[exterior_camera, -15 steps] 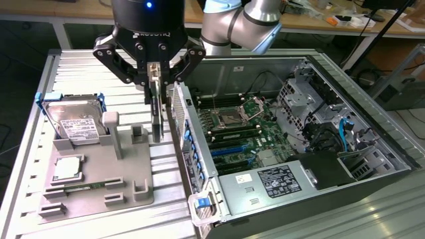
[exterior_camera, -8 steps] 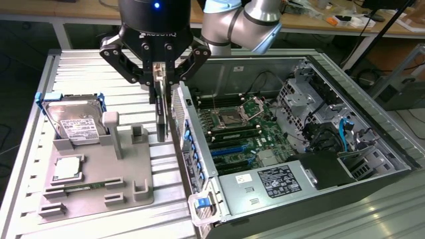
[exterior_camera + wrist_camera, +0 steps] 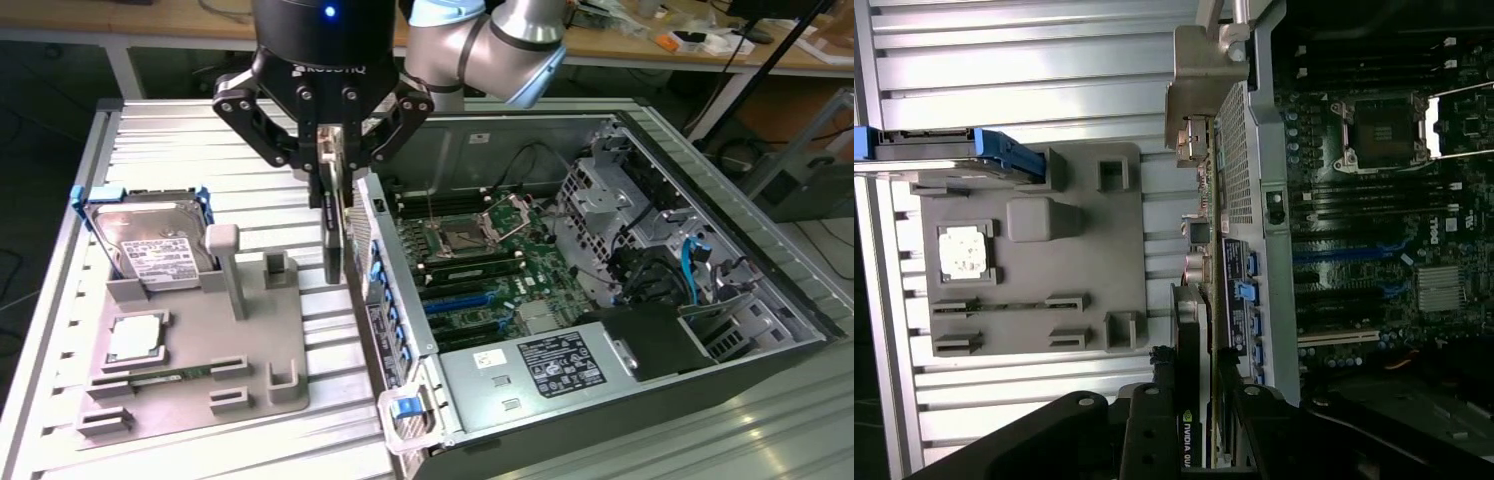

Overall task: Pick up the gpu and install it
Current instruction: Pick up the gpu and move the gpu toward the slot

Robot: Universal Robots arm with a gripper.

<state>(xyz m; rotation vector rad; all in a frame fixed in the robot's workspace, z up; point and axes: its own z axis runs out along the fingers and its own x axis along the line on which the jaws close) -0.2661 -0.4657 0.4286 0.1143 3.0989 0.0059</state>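
Observation:
The gpu [image 3: 331,235] hangs edge-on and upright, a thin dark card with its silver bracket end pointing to the back. My gripper [image 3: 331,160] is shut on its upper part. The card hovers above the gap between the grey fixture [image 3: 254,385] and the near side wall of the open computer case [image 3: 400,330]. In the wrist view the gpu [image 3: 1192,330] runs away from my gripper [image 3: 1196,405], with its silver bracket [image 3: 1199,95] at the far end beside the case wall. The motherboard [image 3: 474,265] lies inside the case.
The grey fixture holds a hard drive [image 3: 150,245] with blue rails, a processor chip [image 3: 134,335] and a memory stick [image 3: 160,378]. One upright post rises from the fixture near the card. The case's drive cage [image 3: 614,200] and power supply [image 3: 561,365] stand to the exterior view's right.

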